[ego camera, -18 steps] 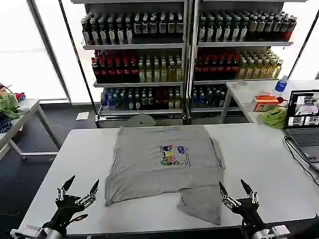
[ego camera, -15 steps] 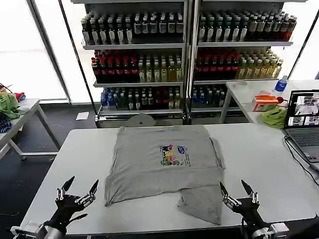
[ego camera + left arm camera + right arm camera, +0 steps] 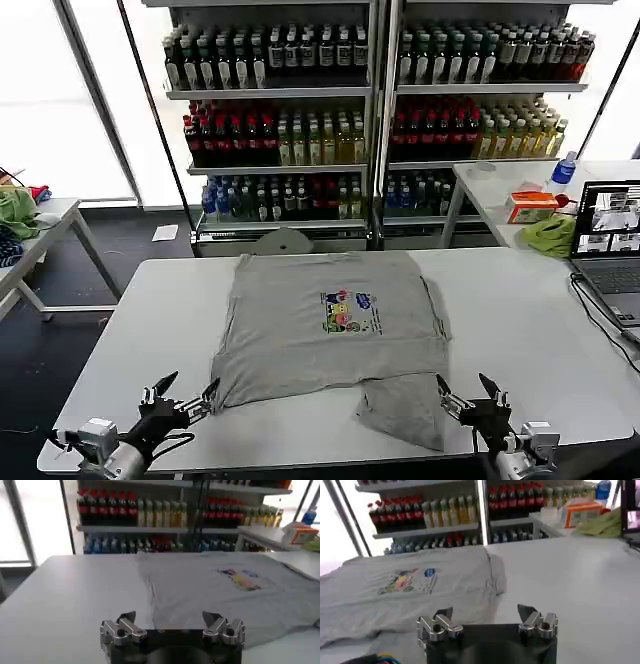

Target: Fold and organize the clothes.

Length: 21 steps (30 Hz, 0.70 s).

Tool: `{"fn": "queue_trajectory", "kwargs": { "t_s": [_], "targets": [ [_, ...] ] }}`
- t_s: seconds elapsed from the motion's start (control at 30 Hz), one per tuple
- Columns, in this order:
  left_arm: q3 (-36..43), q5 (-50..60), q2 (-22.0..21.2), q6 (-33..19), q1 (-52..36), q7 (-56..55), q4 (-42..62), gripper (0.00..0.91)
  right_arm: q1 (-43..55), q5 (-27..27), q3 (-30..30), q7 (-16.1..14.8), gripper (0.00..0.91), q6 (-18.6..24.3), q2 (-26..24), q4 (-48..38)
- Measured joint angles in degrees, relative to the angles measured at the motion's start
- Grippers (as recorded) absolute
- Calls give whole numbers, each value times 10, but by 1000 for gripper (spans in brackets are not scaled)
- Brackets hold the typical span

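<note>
From my remote station: a light grey T-shirt (image 3: 325, 325) lies print-up in the middle of the white table (image 3: 520, 310), its small multicoloured chest print (image 3: 346, 311) facing the ceiling and its collar end toward the bottle shelves (image 3: 370, 110). The lower hem is partly turned up, and one grey flap (image 3: 405, 408) spills toward the near edge on my right side.

My left gripper (image 3: 183, 396) hovers low at the table's near edge, just beside the shirt's near left corner. Its two fingers stand spread wide with nothing between them; from the head camera I cannot tell whether the tip nearest the cloth touches it. In the left wrist view the same gripper (image 3: 173, 622) shows its left fingertip over bare tabletop and its right one over the shirt's edge.

My right gripper (image 3: 465, 393) hangs at the near edge just beside the spilled flap, fingers likewise parted wide and holding nothing. In the right wrist view, that gripper (image 3: 486, 618) has its tips apart at the shirt's edge (image 3: 420, 587), with grey fabric ahead of the left one and bare tabletop ahead of the right.

On the side table to my right sit a laptop (image 3: 610, 240), a bright green cloth (image 3: 550, 236), an orange-and-white box (image 3: 531, 206) and a blue-capped bottle (image 3: 565, 168).
</note>
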Motion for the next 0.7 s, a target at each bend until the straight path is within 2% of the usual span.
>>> {"fn": "queue_trajectory", "kwargs": {
  "t_s": [0.47,0.5,0.53,0.57,0.6,0.63,0.7],
  "targets": [
    [42,-18,3,18,-21,-15,26,907,10,-6,-41,9,907,-25,6,-13],
    [44,-18,3,18,-22,-15,29,877,10,-6,-42,9,907,-25,6,-13],
    [46,-17,2,18,-24,-15,31,836,10,-7,-43,9,736,-26,6,-13],
    [47,-17,1,18,-24,-15,34,635,10,-7,-44,9,121,-26,6,-14],
    [49,-17,1,18,-25,-15,36,554,10,-7,-45,9,121,-27,6,-14],
    [50,-16,0,17,-26,-15,39,393,10,-7,-46,9,0,-27,6,-14],
    [54,-17,-1,17,-28,-15,44,212,10,-7,-48,9,0,-28,6,-14]
  ]
}}
